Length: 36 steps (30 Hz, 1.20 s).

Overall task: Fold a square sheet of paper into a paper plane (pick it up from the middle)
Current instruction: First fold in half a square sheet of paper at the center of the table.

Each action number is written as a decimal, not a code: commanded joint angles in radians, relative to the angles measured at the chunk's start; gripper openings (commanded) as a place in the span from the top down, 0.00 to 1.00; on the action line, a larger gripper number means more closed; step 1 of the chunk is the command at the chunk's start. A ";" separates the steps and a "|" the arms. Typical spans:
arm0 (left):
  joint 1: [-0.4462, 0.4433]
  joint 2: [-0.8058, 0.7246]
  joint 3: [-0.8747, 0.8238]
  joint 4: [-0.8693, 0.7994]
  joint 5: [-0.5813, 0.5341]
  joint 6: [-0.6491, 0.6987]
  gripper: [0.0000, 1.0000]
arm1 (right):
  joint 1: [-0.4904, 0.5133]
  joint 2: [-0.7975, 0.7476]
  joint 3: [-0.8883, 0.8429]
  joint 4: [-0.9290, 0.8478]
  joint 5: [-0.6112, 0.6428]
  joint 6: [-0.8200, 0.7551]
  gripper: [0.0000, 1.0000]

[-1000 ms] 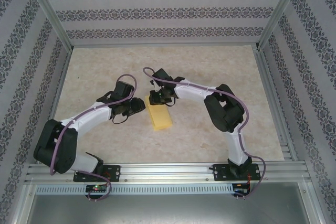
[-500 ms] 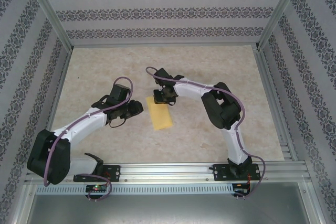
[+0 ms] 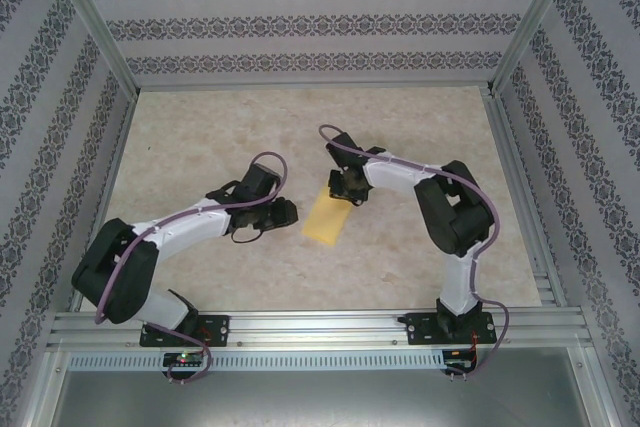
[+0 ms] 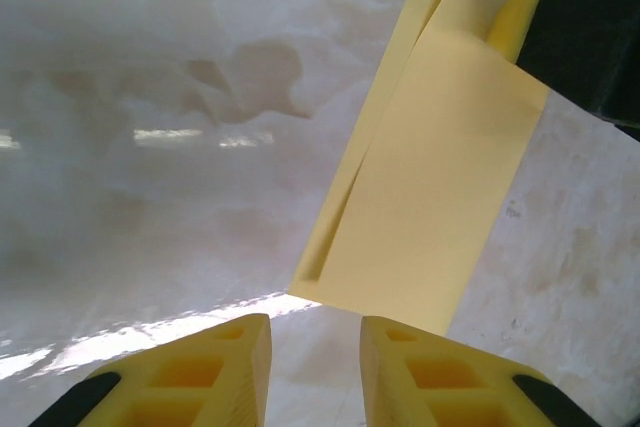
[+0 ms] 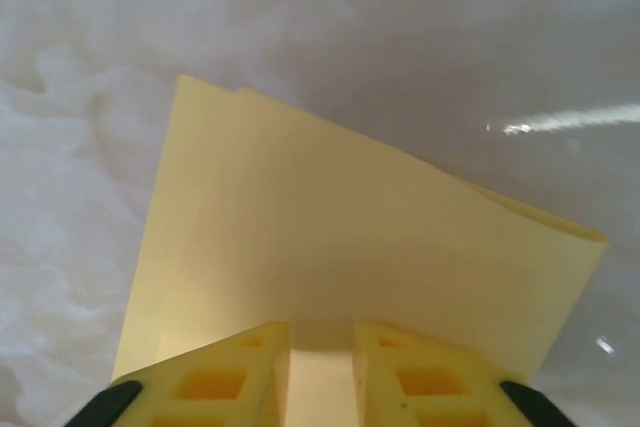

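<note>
**Folded strip swung round and hauled across**

The square sheet of paper, by then folded to a narrow oblong, lay flat on the desk between the two grippers. One short end sat under the right gripper, and the other lay just ahead of the left gripper.

A second earlier the strip had leaned the other way and lain further toward the left arm. Since then the right gripper had travelled away from its partner and taken the paper's end with it, turning the strip about. The left gripper had followed it across.

The long axis ran slantwise from the right gripper's fingertips down toward the left gripper's. Both ends were square-cut, so no nose pointed anywhere yet. A lengthwise layered edge showed along the side facing the left gripper.

The right gripper's jaws stood narrowly apart over the paper's end, with paper showing flat in the gap. The left gripper's jaws were apart on nothing, with bare desk between them.

By my reckoning the strip had been repositioned for a further crease, and the plane was far from made.
</note>
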 commanded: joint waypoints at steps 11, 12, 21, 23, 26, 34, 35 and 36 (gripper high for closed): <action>-0.114 0.027 -0.003 0.169 -0.058 -0.079 0.78 | -0.023 -0.290 -0.337 0.237 -0.256 -0.030 0.74; -0.114 0.019 -0.007 0.164 -0.073 -0.079 0.79 | -0.024 -0.298 -0.362 0.243 -0.261 -0.029 0.76; -0.114 -0.022 -0.033 0.138 -0.146 -0.078 0.81 | 0.007 -0.251 -0.403 0.326 -0.316 0.006 0.80; -0.114 -0.032 -0.034 0.129 -0.156 -0.076 0.81 | 0.020 -0.226 -0.382 0.323 -0.315 0.015 0.79; -0.114 -0.049 -0.039 0.111 -0.177 -0.076 0.81 | 0.041 -0.193 -0.356 0.335 -0.319 0.032 0.80; -0.114 -0.108 -0.066 0.100 -0.237 -0.091 0.81 | 0.120 -0.150 -0.311 0.426 -0.334 0.111 0.79; -0.114 -0.121 -0.071 0.094 -0.253 -0.095 0.81 | 0.124 -0.148 -0.309 0.438 -0.334 0.119 0.79; -0.114 -0.134 -0.073 0.081 -0.272 -0.100 0.81 | 0.125 -0.148 -0.308 0.445 -0.332 0.125 0.79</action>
